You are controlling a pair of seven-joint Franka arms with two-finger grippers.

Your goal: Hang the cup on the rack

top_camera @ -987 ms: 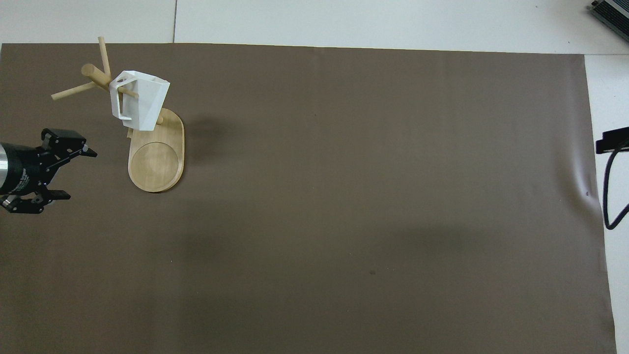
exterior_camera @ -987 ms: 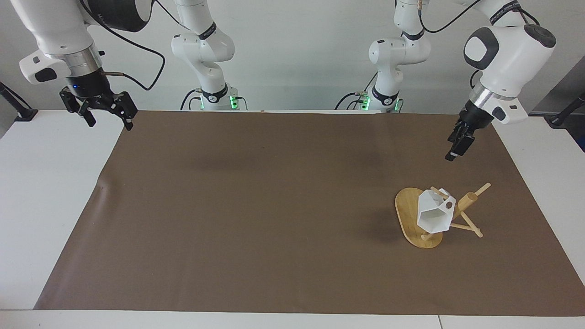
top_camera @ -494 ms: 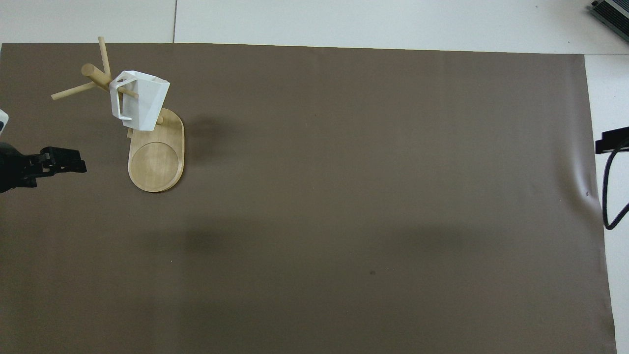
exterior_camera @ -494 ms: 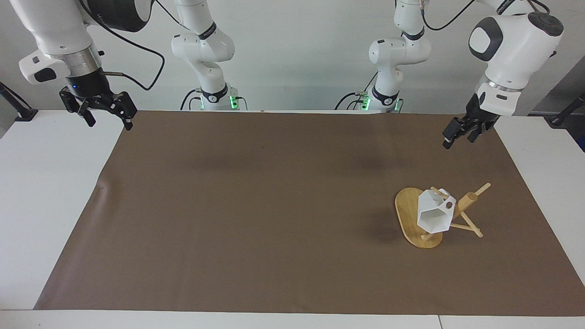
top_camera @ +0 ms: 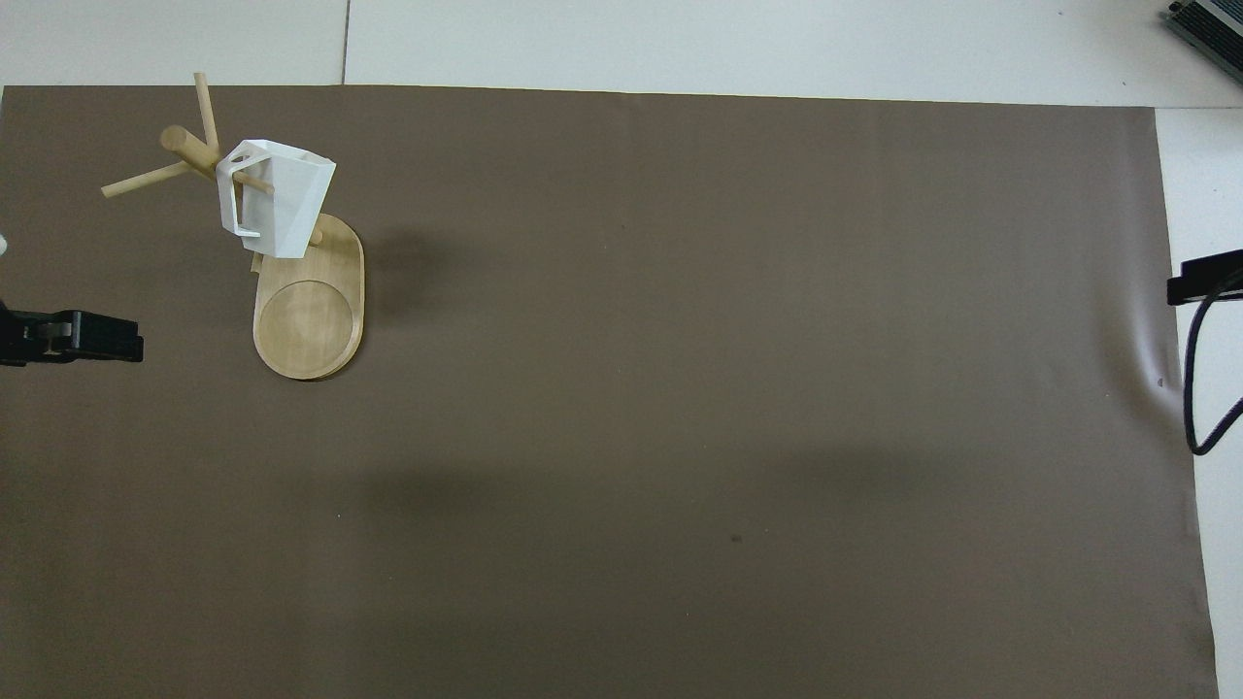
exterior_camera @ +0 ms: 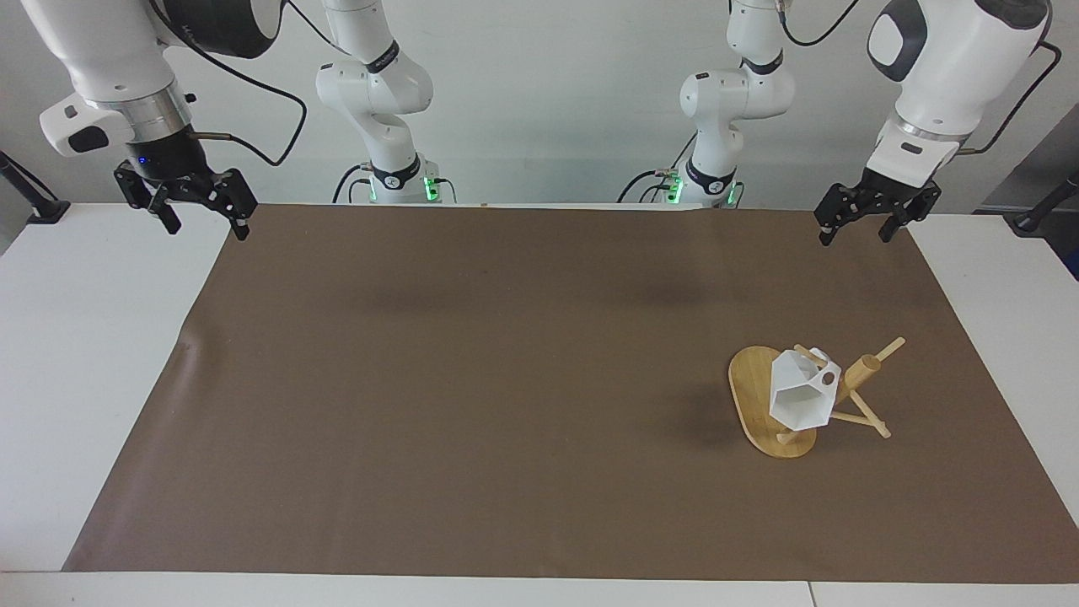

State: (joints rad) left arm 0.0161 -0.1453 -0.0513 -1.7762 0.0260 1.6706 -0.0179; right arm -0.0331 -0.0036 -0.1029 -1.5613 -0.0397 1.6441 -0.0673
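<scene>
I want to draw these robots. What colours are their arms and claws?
Both arms are glossy white with rounded joints, dark grey caps and a silver ring above the wrist. The left gripper and right gripper are black, with two thin fingers each. Black cables loop along the arms, and green lights glow at the bases.

You have two white Franka arms with rounded, glossy casings and dark grey caps at the joints. Each wrist ends in a silver metal ring above a black two-finger gripper: the left gripper (exterior_camera: 868, 223) and the right gripper (exterior_camera: 201, 215). Thin black cables loop along both forearms. Black bands with white lettering ring the lower joints, and green lights glow at both bases.
</scene>
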